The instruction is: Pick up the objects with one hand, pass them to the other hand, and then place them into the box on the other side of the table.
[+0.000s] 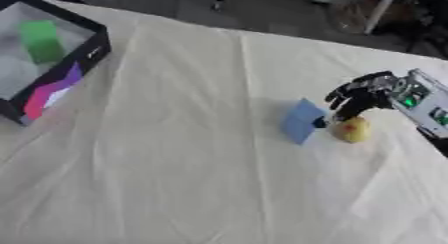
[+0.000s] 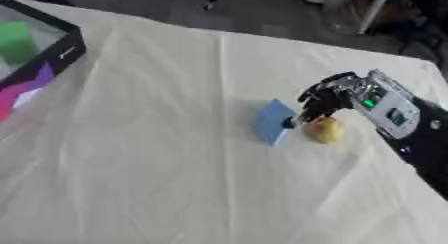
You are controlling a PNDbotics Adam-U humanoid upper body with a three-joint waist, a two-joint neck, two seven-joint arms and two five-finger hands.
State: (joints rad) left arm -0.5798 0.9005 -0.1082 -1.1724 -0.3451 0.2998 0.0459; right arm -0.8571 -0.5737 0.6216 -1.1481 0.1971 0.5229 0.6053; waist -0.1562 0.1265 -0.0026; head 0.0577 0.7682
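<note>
Far left I've got the black-walled open box (image 1: 87, 48) with a purple and pink panel on its near side, sitting at the table's far-left corner; a green block (image 1: 40, 40) stands inside it against the pale floor of the box. The table is covered in a wrinkled cream cloth (image 1: 175, 163), bare across the whole middle. Right of centre sits a small blue box-shaped object (image 1: 303, 121), tilted, one corner up. Just beside it on the right is a yellow rounded fruit-like object (image 1: 353, 129) with a reddish spot, resting on the cloth. Something small and dark shows between the two; it's a fingertip of my right hand. My right hand (image 2: 322, 99) comes in from the right edge, black fingers curled and pointing down at the gap between the blue object and the yellow one, fingertips reaching past the yellow one to the side of the blue one. They aren't closing on either one. Silver wrist housing with a green light sits behind the hand. Left hand isn't showing in either view.
</note>
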